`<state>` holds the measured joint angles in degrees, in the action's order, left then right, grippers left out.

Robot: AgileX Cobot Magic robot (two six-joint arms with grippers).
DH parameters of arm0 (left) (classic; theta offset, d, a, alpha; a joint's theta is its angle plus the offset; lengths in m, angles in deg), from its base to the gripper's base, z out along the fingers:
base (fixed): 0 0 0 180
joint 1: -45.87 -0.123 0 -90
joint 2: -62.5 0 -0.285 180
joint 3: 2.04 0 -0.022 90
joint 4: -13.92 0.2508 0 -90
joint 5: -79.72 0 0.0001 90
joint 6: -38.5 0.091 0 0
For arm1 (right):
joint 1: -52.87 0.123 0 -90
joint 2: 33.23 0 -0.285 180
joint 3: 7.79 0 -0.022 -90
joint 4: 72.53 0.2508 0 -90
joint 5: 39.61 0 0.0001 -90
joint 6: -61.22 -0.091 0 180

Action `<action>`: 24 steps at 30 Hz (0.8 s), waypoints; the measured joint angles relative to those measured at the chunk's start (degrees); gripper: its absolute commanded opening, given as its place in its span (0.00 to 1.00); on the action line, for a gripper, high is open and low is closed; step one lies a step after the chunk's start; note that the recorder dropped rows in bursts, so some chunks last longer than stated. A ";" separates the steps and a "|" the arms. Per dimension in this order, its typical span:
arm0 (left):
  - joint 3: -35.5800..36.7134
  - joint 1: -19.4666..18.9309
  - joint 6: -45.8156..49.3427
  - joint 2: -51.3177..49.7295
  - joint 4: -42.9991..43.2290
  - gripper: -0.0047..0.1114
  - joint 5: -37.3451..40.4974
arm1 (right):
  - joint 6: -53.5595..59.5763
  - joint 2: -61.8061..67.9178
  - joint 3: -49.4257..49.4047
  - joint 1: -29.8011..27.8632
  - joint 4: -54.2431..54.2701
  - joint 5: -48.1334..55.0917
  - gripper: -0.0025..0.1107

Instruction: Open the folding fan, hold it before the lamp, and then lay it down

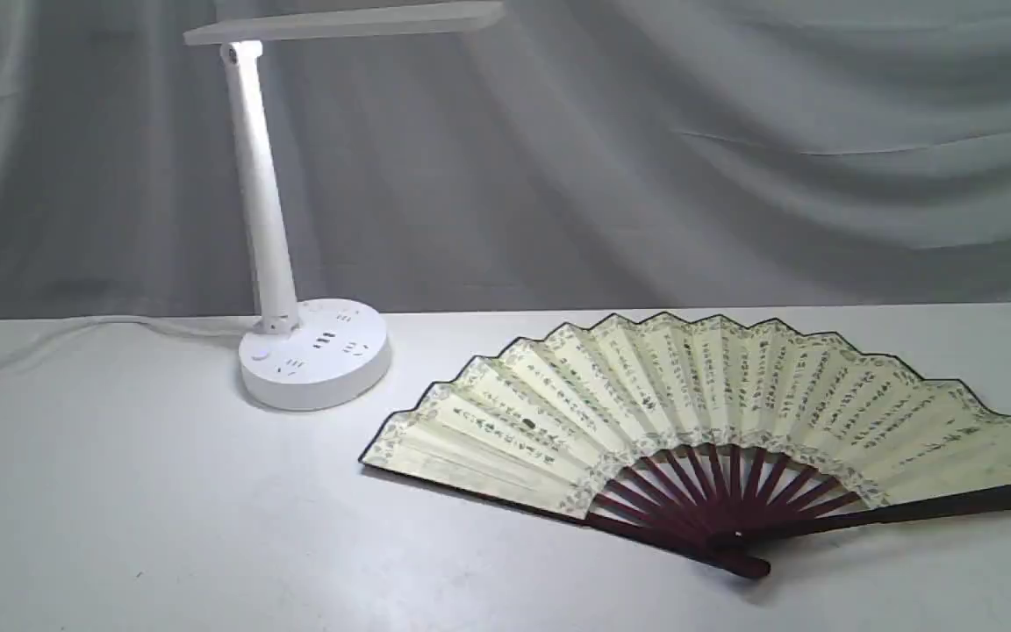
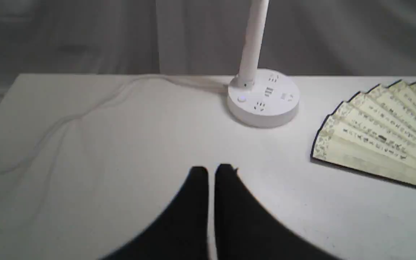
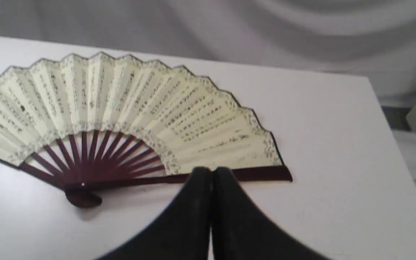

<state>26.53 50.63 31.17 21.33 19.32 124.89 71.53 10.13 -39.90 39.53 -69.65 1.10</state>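
The folding fan (image 1: pixel 707 412) lies spread wide open and flat on the white table, cream leaf with black script, maroon ribs meeting at the pivot near the front. It also fills the right wrist view (image 3: pixel 128 119), and its left end shows in the left wrist view (image 2: pixel 381 137). The lamp (image 1: pixel 295 342) stands at the back left, its bar head lit, to the left of the fan; its base (image 2: pixel 264 97) appears in the left wrist view. My left gripper (image 2: pixel 211 171) is shut and empty above bare table. My right gripper (image 3: pixel 211 171) is shut and empty, above the fan's outer rib. Neither gripper appears in the exterior view.
The lamp's white cord (image 2: pixel 96 104) trails across the table's back left. A grey curtain (image 1: pixel 646 149) hangs behind. The table's right edge (image 3: pixel 388 144) drops off beside a pale box and wrapped stuff.
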 measured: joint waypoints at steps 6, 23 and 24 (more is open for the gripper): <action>0.00 0.00 0.00 8.66 0.12 0.04 1.28 | 0.00 -8.38 0.00 0.00 0.00 0.63 0.02; 0.00 0.00 0.00 25.87 0.12 0.04 3.10 | 0.00 -23.97 0.00 0.00 1.07 3.78 0.02; 0.00 0.00 0.00 26.61 0.12 0.04 3.18 | 0.00 -24.59 0.00 0.00 1.07 3.78 0.02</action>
<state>26.53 50.63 31.17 47.93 19.44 128.07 71.53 -14.46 -39.90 39.53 -68.59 4.88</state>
